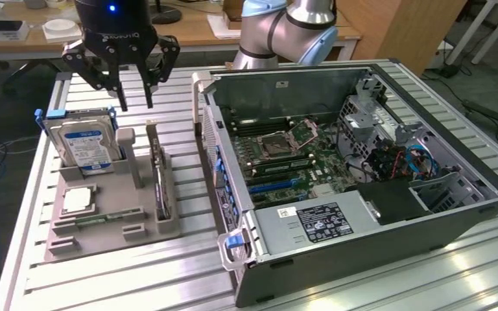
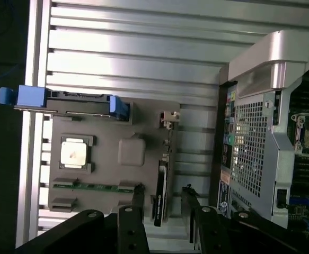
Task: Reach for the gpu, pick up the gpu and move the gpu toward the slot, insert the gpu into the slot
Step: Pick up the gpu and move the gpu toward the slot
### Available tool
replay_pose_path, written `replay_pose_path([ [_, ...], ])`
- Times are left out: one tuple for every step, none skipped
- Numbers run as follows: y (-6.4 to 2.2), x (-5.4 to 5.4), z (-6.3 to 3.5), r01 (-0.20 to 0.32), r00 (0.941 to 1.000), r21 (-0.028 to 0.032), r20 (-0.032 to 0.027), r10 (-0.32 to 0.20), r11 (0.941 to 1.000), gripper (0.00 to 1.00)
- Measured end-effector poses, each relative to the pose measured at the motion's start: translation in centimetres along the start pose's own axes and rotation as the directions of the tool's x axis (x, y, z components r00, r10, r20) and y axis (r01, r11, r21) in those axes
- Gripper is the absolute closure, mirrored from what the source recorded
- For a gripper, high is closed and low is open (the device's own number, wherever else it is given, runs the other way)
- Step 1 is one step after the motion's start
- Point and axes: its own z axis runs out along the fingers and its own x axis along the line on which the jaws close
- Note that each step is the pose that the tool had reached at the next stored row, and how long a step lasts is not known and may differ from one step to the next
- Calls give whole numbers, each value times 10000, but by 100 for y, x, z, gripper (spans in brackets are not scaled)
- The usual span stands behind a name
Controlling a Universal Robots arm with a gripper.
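The end effector (image 1: 135, 103) hangs above the far part of a grey holder (image 1: 102, 236) at the exterior view's left. Its two black fingers (image 1: 121, 97) are partly open and hold nothing. The graphics card (image 1: 158, 176) stands on its long edge in a groove along the holder's right side, below the fingertips and apart from them. In the wrist view the end effector (image 2: 162, 188) looks straight down, and the card (image 2: 161, 207) appears as a thin dark strip in the gap between the two fingers (image 2: 138, 198), with space on either side. A hard drive (image 1: 85, 146) with a blue and white label stands upright on the holder's left, with a square silver chip (image 1: 78, 199) and a slim green memory stick (image 1: 102, 219) nearer the camera. Holder and parts rest on a ribbed metal surface (image 1: 102, 285). To the exterior view's right lies an open computer case (image 1: 388, 249) with its green board (image 1: 292, 162) exposed. The blue slot (image 1: 269, 186) runs along the board's near left part, well apart from the card.
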Motion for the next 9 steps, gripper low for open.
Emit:
replay_pose_path([
  [-12,2,18,18,10000,-1,-5,-18,10000,58],
  [-31,3,35,39,10000,-1,-10,-39,10000,58],
  [-48,5,52,55,10000,-1,-14,-55,10000,58],
  [-64,6,71,72,10000,-3,-19,-72,10000,58],
  [-79,7,88,89,10000,-4,-29,-89,10000,58],
  [-91,7,105,109,9999,-4,-43,-109,9999,58],
  [-102,7,122,122,9999,-4,-52,-122,9999,58],
  [-114,4,140,124,9999,-4,-54,-125,9999,58],
  [-125,1,157,124,9999,-5,-55,-124,9999,58],
])
